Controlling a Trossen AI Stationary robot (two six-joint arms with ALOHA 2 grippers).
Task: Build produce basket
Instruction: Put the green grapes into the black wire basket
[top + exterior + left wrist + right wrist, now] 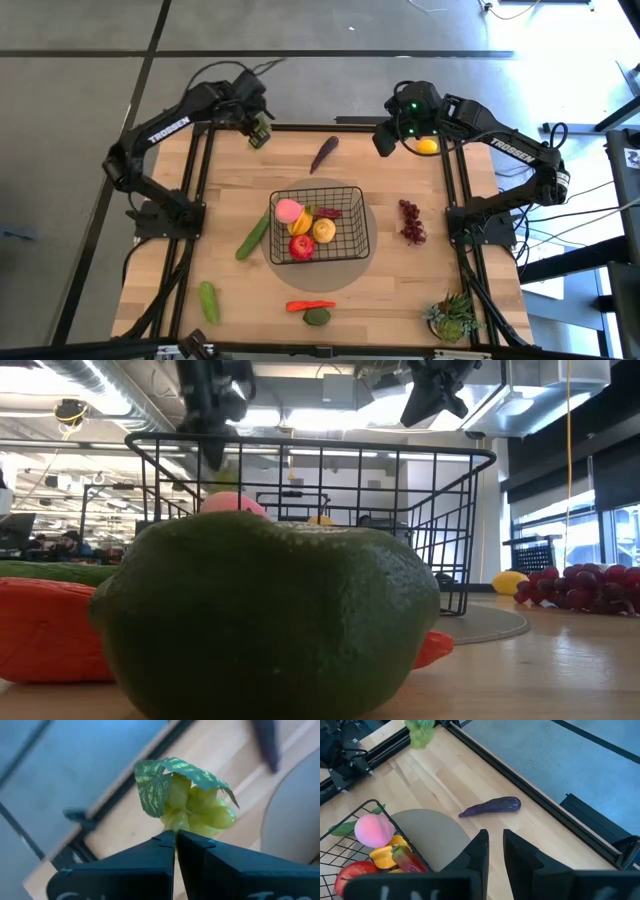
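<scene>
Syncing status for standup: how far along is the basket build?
Done: the basket holds a peach, tomato, yellow pepper, round orange fruit and chilli. In hand: the left gripper is shut on green grapes, raised over the table's far left corner. Left: eggplant, red grapes, a lemon, two cucumbers, a chilli and a green fruit. The right gripper hovers empty near the eggplant.

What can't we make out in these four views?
- Low view: most of the basket and what lies in it, hidden behind a green fruit close to the lens.
- Left wrist view: the stem of the green grapes, hidden by the shut left gripper.
- High view: green grapes partly covered by the left gripper.
</scene>
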